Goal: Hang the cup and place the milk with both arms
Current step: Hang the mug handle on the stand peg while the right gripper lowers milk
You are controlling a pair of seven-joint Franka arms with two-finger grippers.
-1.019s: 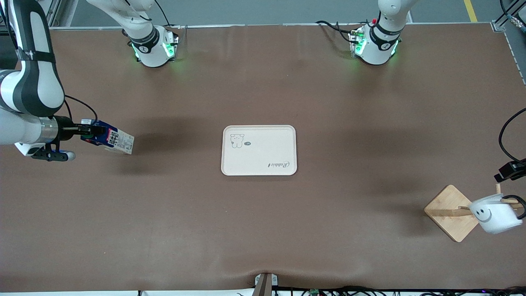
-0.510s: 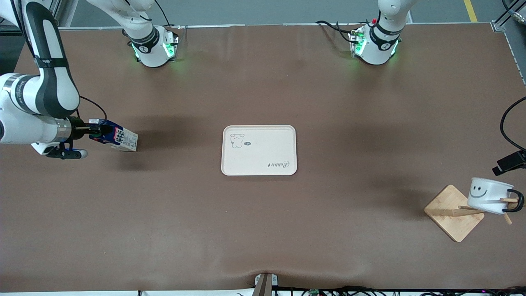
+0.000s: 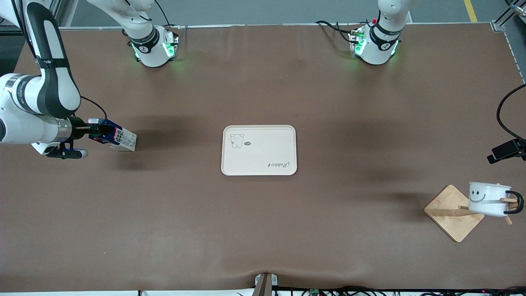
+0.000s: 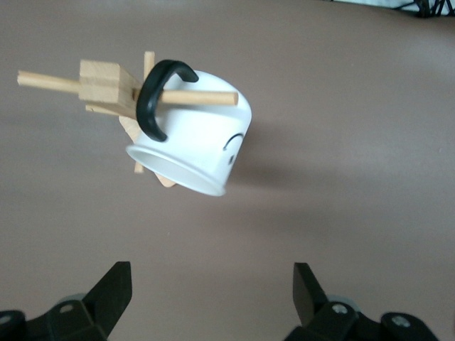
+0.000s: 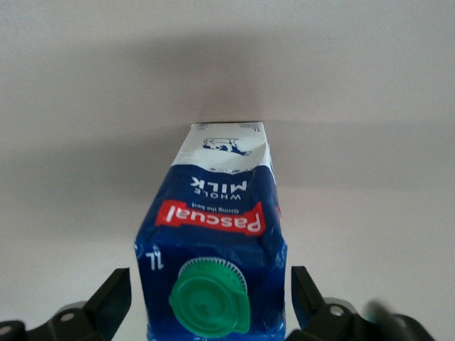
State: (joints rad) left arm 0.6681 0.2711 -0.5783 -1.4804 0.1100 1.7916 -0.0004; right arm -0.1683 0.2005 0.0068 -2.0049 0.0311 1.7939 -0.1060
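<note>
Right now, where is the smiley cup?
The smiley cup hangs by its black handle on a peg of the wooden rack at the left arm's end of the table, nearer the front camera than the tray.

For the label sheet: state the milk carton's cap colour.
Green, on the milk carton's dark blue top; clearest in the right wrist view.

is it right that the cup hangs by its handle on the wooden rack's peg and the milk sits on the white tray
Not quite. The cup does hang by its handle on the wooden rack's peg, but the front view shows the milk on the bare table toward the right arm's end, apart from the white tray.
</note>
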